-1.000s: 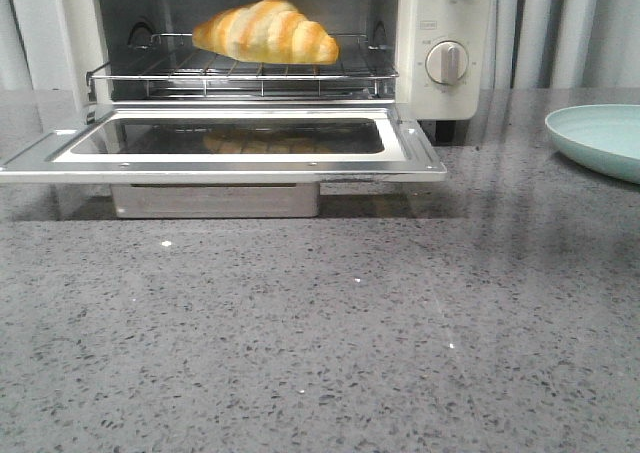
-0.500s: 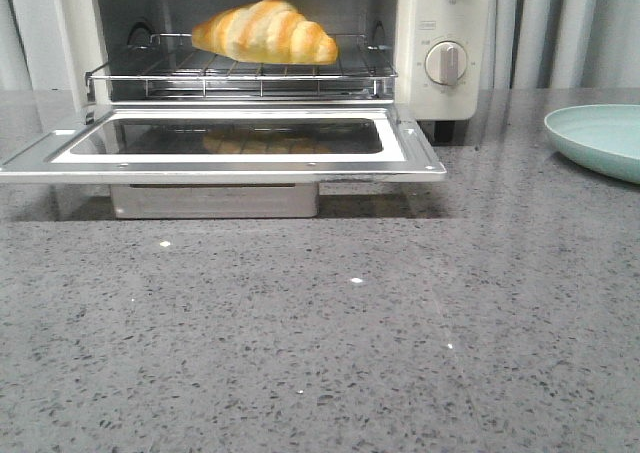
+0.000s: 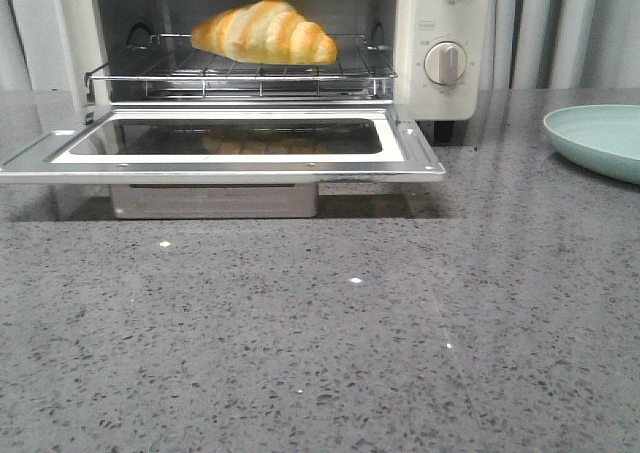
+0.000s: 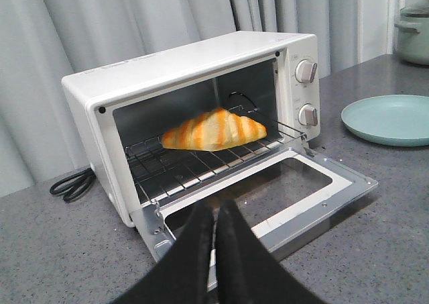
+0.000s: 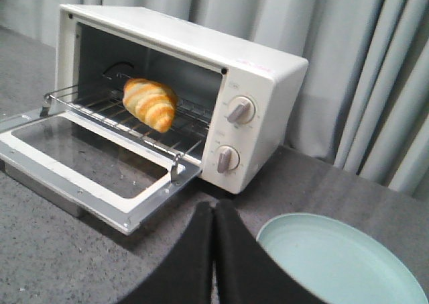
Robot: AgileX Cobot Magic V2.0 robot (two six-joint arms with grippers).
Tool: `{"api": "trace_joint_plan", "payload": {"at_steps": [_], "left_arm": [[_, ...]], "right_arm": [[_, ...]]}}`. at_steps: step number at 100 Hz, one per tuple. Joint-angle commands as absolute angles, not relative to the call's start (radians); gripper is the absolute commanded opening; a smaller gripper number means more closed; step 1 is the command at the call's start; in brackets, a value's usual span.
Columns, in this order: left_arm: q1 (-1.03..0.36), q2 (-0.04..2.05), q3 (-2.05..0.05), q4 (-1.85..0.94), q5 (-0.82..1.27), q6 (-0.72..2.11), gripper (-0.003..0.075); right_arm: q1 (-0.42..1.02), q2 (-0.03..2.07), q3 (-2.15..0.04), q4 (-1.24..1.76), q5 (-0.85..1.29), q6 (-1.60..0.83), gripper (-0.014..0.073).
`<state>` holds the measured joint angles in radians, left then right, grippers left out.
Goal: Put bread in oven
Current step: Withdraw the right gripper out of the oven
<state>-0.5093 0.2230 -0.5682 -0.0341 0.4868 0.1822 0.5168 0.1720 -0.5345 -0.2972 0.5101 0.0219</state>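
The bread (image 3: 265,31) lies on the wire rack (image 3: 240,73) inside the cream-white oven (image 3: 440,93), whose glass door (image 3: 225,143) hangs fully open and flat. The wrist views show the same bread (image 4: 214,131) (image 5: 150,103) resting free on the rack. My left gripper (image 4: 214,213) is shut and empty, held back in front of the open door. Shut and empty as well, my right gripper (image 5: 213,210) hovers over the counter between the oven and a plate. Neither gripper shows in the front view.
A pale green plate (image 3: 600,138) (image 5: 338,264) sits on the grey speckled counter to the right of the oven. A black power cord (image 4: 74,183) lies coiled at the oven's left. A pot (image 4: 415,32) stands at the far right edge. Grey curtains hang behind.
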Motion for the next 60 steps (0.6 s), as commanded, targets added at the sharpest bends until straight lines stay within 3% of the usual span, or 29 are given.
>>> {"api": "trace_joint_plan", "payload": {"at_steps": [1,60], "left_arm": [[-0.515,0.234,-0.593,-0.037,0.402,0.173,-0.0021],[-0.513,0.234,-0.552,-0.144,0.405,0.173,-0.0021]], "right_arm": [[0.508,0.157,-0.555,-0.317,0.506,0.036,-0.0048],[0.508,0.155,-0.555,-0.317,0.513,0.036,-0.0048]]}}
